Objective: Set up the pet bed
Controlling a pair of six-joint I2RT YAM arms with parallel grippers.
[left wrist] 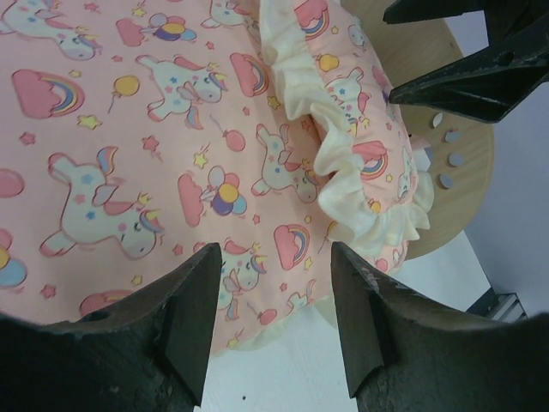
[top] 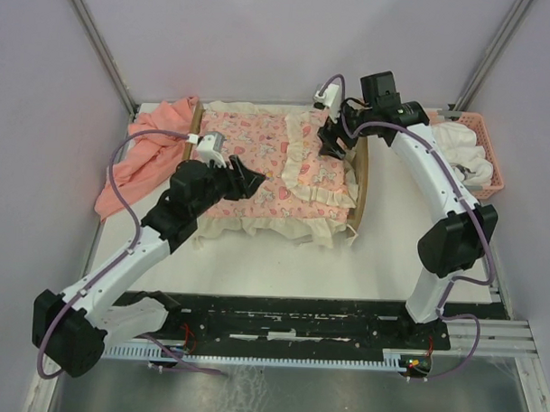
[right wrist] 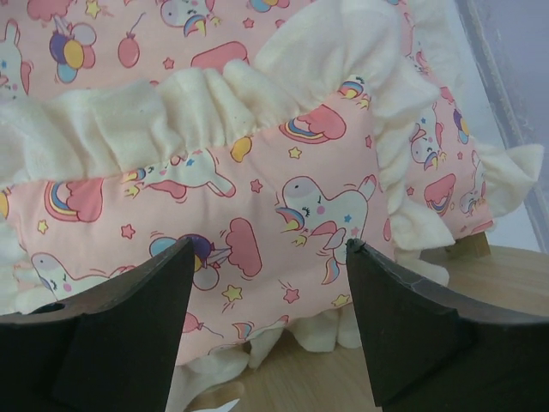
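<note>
Top external: pink basket point(top: 495, 168) holds white cloth point(top: 462, 149); pet bed point(top: 362, 177) holds quilt point(top: 250, 144), pillow point(top: 317, 176); left gripper point(top: 251, 182), right gripper point(top: 332, 141) spread.

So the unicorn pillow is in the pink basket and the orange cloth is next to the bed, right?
Not quite. The unicorn pillow lies on the pet bed, not in the pink basket, as the top view shows. The orange cloth is next to the bed.
</note>
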